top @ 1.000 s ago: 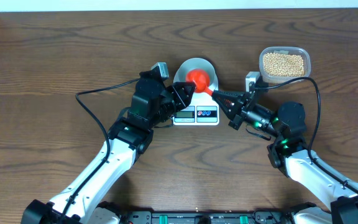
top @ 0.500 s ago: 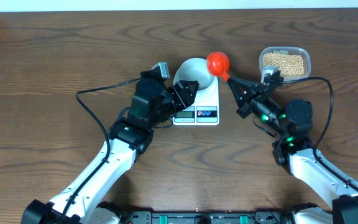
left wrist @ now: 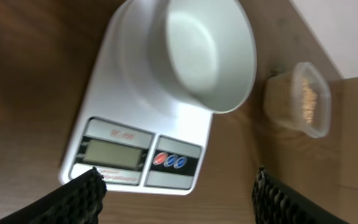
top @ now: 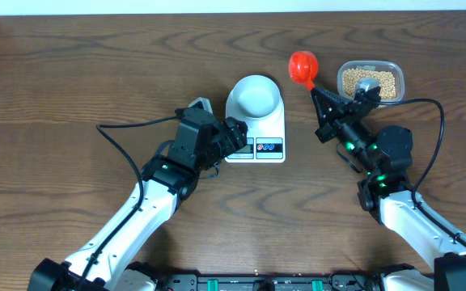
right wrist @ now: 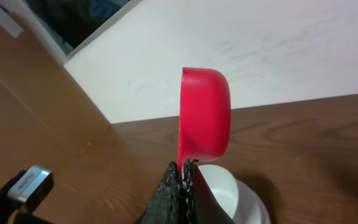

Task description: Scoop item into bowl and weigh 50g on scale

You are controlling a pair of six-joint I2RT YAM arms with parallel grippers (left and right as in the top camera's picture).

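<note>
- My left claw [top: 237, 136] stands with its jaws wide apart and nothing between them. It sits low at the front-left corner of the scale [top: 259, 147], just left of centre frame.
- My right claw [top: 317, 95] is clamped tight on the handle of the red scoop [top: 302, 65]. It holds the scoop over the counter [top: 71, 73], right of centre and high in the frame, between the bowl [top: 255, 95] and the clear tub [top: 370, 63].
- The bowl rests on the scale's platform at top centre of the overhead view. The scale's display and three round buttons face the bottom edge.
- The beans [top: 387, 81] lie in the tub at upper right, well apart from the bowl.
- In the right wrist view the scoop is turned on its side. I cannot tell whether it carries anything.
</note>
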